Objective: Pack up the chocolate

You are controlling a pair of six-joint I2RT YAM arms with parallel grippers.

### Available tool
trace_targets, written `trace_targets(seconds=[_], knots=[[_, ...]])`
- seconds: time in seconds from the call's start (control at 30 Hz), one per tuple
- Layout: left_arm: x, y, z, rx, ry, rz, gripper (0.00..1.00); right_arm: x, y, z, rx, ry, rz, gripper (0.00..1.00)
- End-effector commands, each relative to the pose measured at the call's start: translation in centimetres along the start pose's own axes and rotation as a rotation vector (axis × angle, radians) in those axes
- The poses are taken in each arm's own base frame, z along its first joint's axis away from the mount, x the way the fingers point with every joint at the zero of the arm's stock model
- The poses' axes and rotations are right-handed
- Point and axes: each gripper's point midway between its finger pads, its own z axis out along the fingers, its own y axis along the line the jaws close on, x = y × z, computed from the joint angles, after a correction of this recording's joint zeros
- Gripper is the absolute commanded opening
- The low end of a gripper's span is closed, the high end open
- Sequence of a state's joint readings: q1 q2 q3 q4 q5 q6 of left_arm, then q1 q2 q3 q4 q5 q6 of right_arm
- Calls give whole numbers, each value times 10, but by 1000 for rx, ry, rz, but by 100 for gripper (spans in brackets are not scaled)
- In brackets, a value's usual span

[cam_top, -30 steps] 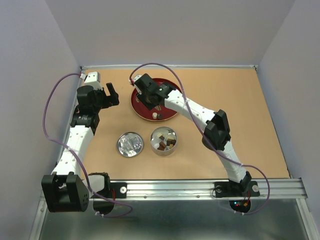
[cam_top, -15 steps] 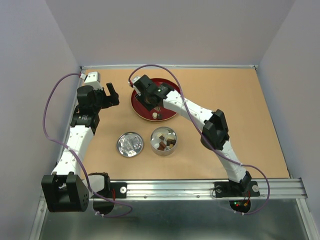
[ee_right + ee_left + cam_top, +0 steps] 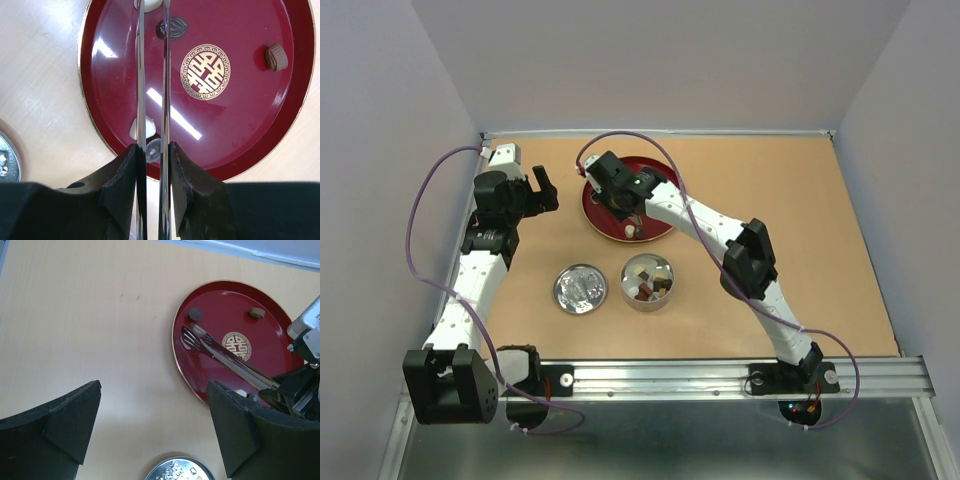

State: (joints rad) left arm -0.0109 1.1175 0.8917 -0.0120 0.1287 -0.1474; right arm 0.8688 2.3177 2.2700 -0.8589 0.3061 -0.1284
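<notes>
Now my right gripper point(image 3: 152, 150) is clamped on the tongs point(image 3: 140, 75), their blades squeezed narrow above the red plate point(image 3: 240, 130), with the tips at a cream piece. The chocolate point(image 3: 276, 57) lies scattered on that plate, with more in the tin point(image 3: 623, 277). My left gripper point(image 3: 154, 412) gapes wide over the table point(image 3: 75, 315) beside the plate.

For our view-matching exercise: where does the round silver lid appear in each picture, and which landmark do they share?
Top external: silver lid, left of centre.
Left wrist: lid cut off at bottom edge.
Right wrist: lid a sliver at left edge.
Shared landmark: the red plate.
</notes>
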Motion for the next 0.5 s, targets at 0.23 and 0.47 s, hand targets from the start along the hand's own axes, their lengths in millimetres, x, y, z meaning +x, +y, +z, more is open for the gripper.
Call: trace_targets(seconds=[0.23,0.47], knots=[[-22,-5,-3,19,-65,4,99,-46,-27,-60,22,-167,66,27],[-22,-5,-3,20,-63,5,99,-49,-35,-95,11,-210,101,27]])
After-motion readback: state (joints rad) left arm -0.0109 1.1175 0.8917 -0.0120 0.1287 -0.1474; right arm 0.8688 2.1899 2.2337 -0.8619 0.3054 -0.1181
